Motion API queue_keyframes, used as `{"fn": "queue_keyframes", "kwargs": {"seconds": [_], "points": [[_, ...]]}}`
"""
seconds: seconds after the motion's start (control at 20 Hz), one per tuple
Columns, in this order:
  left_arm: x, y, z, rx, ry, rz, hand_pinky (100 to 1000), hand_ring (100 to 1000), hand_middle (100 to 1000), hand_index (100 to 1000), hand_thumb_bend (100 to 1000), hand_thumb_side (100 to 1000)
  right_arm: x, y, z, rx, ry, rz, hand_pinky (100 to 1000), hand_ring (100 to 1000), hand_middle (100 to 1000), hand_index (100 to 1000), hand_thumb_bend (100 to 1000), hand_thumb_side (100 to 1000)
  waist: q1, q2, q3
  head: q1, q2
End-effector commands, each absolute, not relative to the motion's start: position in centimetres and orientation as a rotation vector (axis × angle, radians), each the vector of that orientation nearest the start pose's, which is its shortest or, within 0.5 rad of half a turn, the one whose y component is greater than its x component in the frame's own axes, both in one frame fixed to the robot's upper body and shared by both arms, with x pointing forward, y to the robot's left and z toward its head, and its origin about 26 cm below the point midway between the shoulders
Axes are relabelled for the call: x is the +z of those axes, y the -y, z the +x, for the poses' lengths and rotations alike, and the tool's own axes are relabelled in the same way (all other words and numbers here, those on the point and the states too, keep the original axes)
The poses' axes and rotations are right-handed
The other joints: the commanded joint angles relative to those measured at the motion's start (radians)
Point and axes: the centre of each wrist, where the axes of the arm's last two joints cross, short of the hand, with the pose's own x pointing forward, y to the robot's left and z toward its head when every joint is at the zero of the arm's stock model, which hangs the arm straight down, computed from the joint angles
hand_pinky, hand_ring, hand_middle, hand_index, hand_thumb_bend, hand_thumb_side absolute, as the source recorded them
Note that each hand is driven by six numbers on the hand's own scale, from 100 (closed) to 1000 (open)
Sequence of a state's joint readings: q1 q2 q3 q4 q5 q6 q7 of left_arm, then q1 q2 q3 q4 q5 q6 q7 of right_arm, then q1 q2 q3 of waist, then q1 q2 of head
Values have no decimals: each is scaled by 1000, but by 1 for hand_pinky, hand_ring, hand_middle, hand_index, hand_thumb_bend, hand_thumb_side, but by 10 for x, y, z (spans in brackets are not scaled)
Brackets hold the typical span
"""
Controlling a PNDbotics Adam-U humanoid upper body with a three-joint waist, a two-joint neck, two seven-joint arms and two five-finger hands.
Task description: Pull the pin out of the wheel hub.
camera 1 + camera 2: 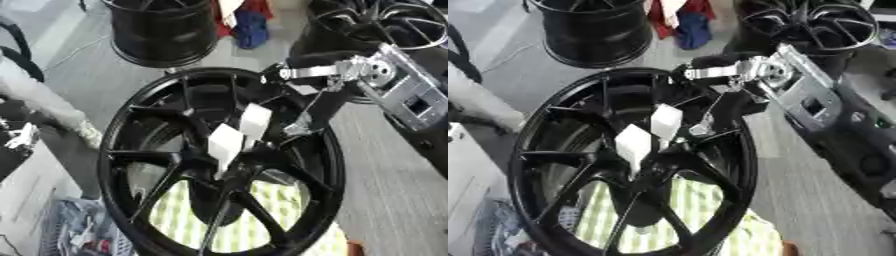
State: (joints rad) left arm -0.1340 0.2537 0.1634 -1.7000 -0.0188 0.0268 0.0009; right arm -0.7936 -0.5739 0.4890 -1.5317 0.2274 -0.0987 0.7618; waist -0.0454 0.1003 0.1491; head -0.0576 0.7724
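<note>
Wheel [175,165], glossy black with many spokes, stands tilted in front of me and fills most of the view. Two white blocks [241,132] sit near its centre, one just above and right of the other, touching or nearly so. A yellow-and-white checked cloth [254,220] shows through the lower spokes.

My right hand [302,107] reaches in from the upper right, over the rim, black fingers pointing down towards the hub beside the blocks. A small silvery piece [296,129] lies at my fingertips; it may be the pin, but I cannot confirm that, nor whether my fingers are closed on it. The silver wrist bracket [398,85] sits behind the hand.

More black rims [162,32] stand on the grey floor [385,175] beyond.
</note>
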Motion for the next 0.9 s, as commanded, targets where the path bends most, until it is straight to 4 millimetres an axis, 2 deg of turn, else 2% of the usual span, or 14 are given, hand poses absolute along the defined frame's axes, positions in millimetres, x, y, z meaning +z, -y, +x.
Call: {"fn": "queue_keyframes", "kwargs": {"seconds": [0.05, 0.9], "points": [[94, -328, 306, -138, 1838, 327, 552, 603, 626, 764, 287, 295, 230, 192, 393, 1920, 1533, -94, 802, 836, 841, 918, 335, 258, 3, -10, 1, -5, -2], [94, -328, 306, -138, 1839, 325, 552, 603, 626, 764, 286, 296, 217, 180, 398, 1953, 1495, -45, 784, 815, 823, 897, 328, 264, 4, -9, 1, -7, -2]]}}
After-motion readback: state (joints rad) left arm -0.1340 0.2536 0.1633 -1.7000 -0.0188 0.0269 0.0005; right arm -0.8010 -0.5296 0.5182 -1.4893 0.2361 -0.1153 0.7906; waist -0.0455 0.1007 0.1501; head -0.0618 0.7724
